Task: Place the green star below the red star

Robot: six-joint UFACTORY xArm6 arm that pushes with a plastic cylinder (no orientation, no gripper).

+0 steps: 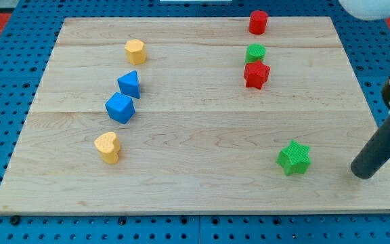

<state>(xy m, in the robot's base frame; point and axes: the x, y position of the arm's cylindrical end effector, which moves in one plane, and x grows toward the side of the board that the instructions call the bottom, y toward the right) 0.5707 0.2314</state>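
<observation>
The green star point(294, 157) lies near the view's bottom right of the wooden board point(202, 183). The red star point(256, 74) lies in the upper right part, well above the green star and a little to its left. A small green block point(254, 52) touches the red star's top edge. My tip point(363, 174) rests on the board to the right of the green star, slightly lower, with a clear gap between them. The dark rod slants up to the view's right edge.
A red cylinder-like block point(257, 22) stands near the top edge. On the left are a yellow block point(135, 50), a blue triangular block point(130, 84), a blue cube-like block point(120, 107) and a yellow heart-like block point(106, 146). The board's right edge is close to my tip.
</observation>
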